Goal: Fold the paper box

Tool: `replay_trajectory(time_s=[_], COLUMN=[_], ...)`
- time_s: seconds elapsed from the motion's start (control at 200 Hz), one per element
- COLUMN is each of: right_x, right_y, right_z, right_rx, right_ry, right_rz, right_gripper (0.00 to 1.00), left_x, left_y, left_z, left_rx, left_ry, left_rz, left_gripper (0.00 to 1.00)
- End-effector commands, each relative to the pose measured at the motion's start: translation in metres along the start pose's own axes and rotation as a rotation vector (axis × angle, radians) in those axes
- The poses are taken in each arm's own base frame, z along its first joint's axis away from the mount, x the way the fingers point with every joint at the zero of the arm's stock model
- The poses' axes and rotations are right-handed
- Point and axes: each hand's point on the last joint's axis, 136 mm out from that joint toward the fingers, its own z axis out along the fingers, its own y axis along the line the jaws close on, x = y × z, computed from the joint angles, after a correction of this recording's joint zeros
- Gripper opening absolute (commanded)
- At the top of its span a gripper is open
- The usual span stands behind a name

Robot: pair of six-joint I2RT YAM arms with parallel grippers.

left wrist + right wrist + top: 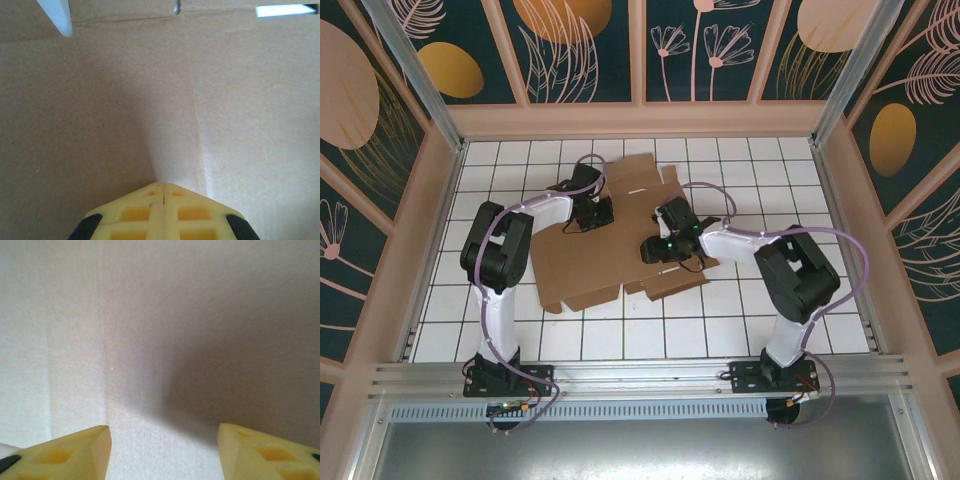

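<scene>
Top external shows brown paper box (585, 265) seemingly flat; left jaws closed, right jaws apart

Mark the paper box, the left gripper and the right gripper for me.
paper box (582, 268): top external view, bare flat panel near its front-left edge.
left gripper (163, 187): left wrist view, seam where the shut yellow fingertips meet.
right gripper (164, 432): right wrist view, gap midway between the parted fingertips.

The paper box (585, 268) is matt, finely grained cardboard — the left hand (163, 186) smooth yellow plastic.
</scene>
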Motion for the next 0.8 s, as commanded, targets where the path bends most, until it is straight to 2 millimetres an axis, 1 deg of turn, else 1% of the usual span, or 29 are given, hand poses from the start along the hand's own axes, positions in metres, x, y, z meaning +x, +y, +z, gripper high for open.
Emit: replay_trajectory(time_s=[0.0, 0.03, 0.095, 0.16, 0.205, 0.27, 0.385, 0.45, 0.505, 0.55, 0.606, 0.736, 0.796], right_x=[-0.043, -0.054, -0.067, -0.082, -0.092, -0.104, -0.110, -0.109, -0.105, -0.102, -0.097, -0.080, -0.073], right_y=[0.023, 0.018, 0.012, 0.003, -0.013, -0.042, -0.081, -0.100, -0.111, -0.116, -0.117, -0.111, -0.099], right_z=[-0.041, -0.047, -0.051, -0.055, -0.056, -0.055, -0.047, -0.040, -0.033, -0.027, -0.018, 0.003, 0.008], right_rx=[-0.168, -0.187, -0.203, -0.214, -0.192, -0.131, -0.106, -0.106, -0.115, -0.135, -0.169, -0.273, -0.369], right_ry=[-0.127, -0.140, -0.158, -0.176, -0.197, -0.220, -0.194, -0.171, -0.147, -0.122, -0.090, 0.005, 0.043], right_rz=[-0.034, -0.028, -0.029, -0.027, -0.005, 0.034, 0.099, 0.142, 0.159, 0.173, 0.175, 0.201, 0.216], right_gripper=[0.70, 0.73, 0.77, 0.80, 0.81, 0.82, 0.86, 0.88, 0.89, 0.89, 0.89, 0.89, 0.88], left_x=[-0.014, -0.013, -0.006, 0.003, 0.009, 0.017, 0.023, 0.026, 0.027, 0.029, 0.030, 0.038, 0.042], left_y=[-0.019, -0.021, -0.019, -0.011, -0.003, 0.009, 0.036, 0.046, 0.052, 0.055, 0.057, 0.061, 0.063], left_z=[-0.041, -0.043, -0.042, -0.035, -0.030, -0.022, -0.009, -0.003, 0.001, 0.004, 0.008, 0.016, 0.019], left_rx=[0.067, 0.085, 0.100, 0.096, 0.086, 0.082, 0.049, 0.053, 0.051, 0.047, 0.046, 0.046, 0.047], left_ry=[-0.062, -0.054, -0.028, 0.000, 0.017, 0.037, 0.061, 0.084, 0.091, 0.098, 0.108, 0.138, 0.150], left_rz=[0.017, 0.013, 0.006, -0.002, -0.017, -0.039, -0.073, -0.103, -0.114, -0.115, -0.116, -0.122, -0.126], left_gripper=[0.00, 0.00, 0.00, 0.00, 0.00, 0.00, 0.00, 0.00, 0.00, 0.00, 0.00, 0.00, 0.00])
